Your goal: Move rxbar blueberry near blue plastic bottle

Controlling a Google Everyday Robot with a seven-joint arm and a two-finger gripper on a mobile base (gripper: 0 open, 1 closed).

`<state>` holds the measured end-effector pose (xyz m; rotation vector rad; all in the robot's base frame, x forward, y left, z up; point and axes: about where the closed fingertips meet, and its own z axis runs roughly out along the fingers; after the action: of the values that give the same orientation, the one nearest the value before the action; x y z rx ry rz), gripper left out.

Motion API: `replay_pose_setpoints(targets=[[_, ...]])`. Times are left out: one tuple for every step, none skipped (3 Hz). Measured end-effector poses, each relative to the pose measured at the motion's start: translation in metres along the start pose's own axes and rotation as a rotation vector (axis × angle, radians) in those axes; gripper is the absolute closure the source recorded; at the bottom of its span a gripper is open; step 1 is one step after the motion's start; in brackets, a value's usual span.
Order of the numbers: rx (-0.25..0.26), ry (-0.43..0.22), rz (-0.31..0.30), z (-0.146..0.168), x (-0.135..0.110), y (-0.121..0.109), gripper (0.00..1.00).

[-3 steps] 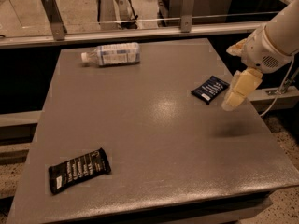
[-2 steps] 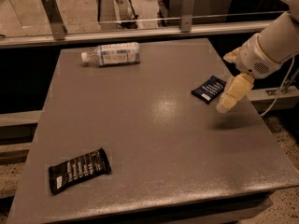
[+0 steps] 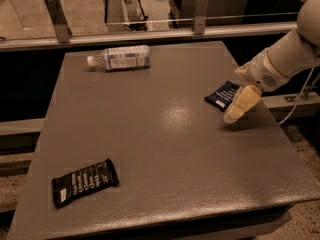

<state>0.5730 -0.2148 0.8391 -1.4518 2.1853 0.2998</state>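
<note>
The rxbar blueberry (image 3: 222, 94) is a small dark navy wrapper with white text, lying flat near the right edge of the grey table (image 3: 160, 134). The blue plastic bottle (image 3: 120, 57) lies on its side at the far left of the table, white cap pointing left. My gripper (image 3: 235, 112) hangs from the white arm coming in from the right. Its cream fingers point down, just right of and over the near end of the rxbar, partly covering it.
A longer black wrapper bar (image 3: 84, 182) with white text lies at the front left. A metal rail with posts (image 3: 150, 31) and glass runs behind the table. A cable (image 3: 300, 96) hangs off the right side.
My gripper has moved left and slightly down, closing in on the rxbar's right end. The bars and the bottle have not moved.
</note>
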Motion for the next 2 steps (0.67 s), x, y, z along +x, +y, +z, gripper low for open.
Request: replay_pose_setpoints(targets=[[-0.011, -0.017, 0.038, 0.0084, 0.0024, -0.0022, 0.0], [-0.023, -0.023, 0.068, 0.0138, 0.0045, -0.0027, 0.0]])
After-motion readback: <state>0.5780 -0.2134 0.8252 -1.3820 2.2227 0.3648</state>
